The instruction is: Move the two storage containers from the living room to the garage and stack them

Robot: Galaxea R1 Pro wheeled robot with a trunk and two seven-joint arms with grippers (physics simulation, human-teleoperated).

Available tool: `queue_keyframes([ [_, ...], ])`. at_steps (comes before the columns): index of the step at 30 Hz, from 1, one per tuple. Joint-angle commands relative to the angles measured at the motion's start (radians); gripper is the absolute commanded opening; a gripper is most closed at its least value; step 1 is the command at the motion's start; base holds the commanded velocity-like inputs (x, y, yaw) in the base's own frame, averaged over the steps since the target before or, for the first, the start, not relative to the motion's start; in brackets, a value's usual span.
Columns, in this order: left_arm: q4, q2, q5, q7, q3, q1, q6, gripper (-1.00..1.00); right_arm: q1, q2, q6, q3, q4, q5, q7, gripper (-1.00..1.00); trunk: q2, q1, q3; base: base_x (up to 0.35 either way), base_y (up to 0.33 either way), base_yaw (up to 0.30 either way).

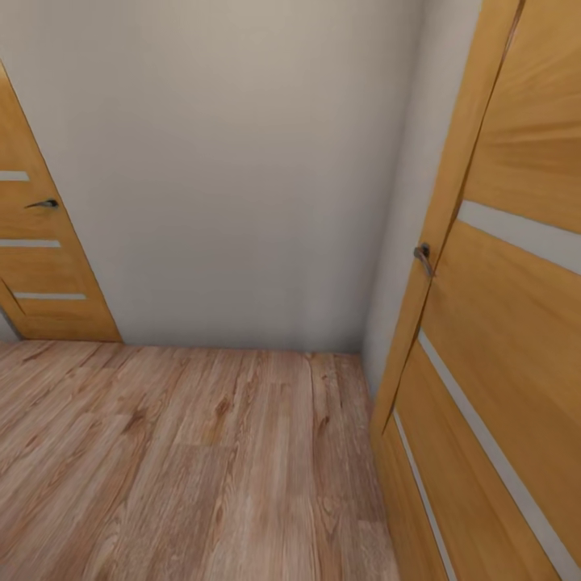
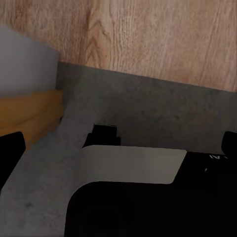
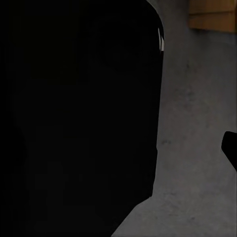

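The two storage containers are out of view. Under me lies the garage's speckled grey concrete floor [image 2: 148, 106], also seen in the right wrist view [image 3: 197, 108]. My left gripper [image 2: 117, 148] hangs open over my own black and white base [image 2: 133, 165], its dark fingertips [image 2: 9, 150] far apart with nothing between them. One fingertip [image 3: 230, 148] of my right gripper stands far out at the frame's edge; the other is lost against my black body [image 3: 79, 118].
Ahead, light wood plank flooring [image 1: 202, 460] runs to a plain white wall [image 1: 234, 169]. An orange door with frosted strips [image 1: 504, 323] stands open close on my right, with its handle [image 1: 423, 258]. Another such door [image 1: 40, 258] is far left. The concrete meets the planks [image 2: 163, 34] at a threshold.
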Motion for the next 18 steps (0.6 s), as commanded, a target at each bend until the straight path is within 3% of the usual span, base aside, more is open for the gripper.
queue_keyframes([
  [1, 0.001, -0.001, -0.001, 0.002, 0.005, -0.001, -0.003, 1.0, 0.0, 0.0, -0.002, 0.0, 0.0, 0.001, -0.002, 1.0, 0.0, 0.0, -0.001, 0.201, 0.0, 0.0],
  [18, 0.001, -0.001, -0.001, 0.002, 0.005, -0.001, -0.003, 1.0, 0.0, 0.0, -0.002, 0.0, 0.0, 0.001, -0.002, 1.0, 0.0, 0.0, -0.001, 0.206, 0.0, 0.0],
])
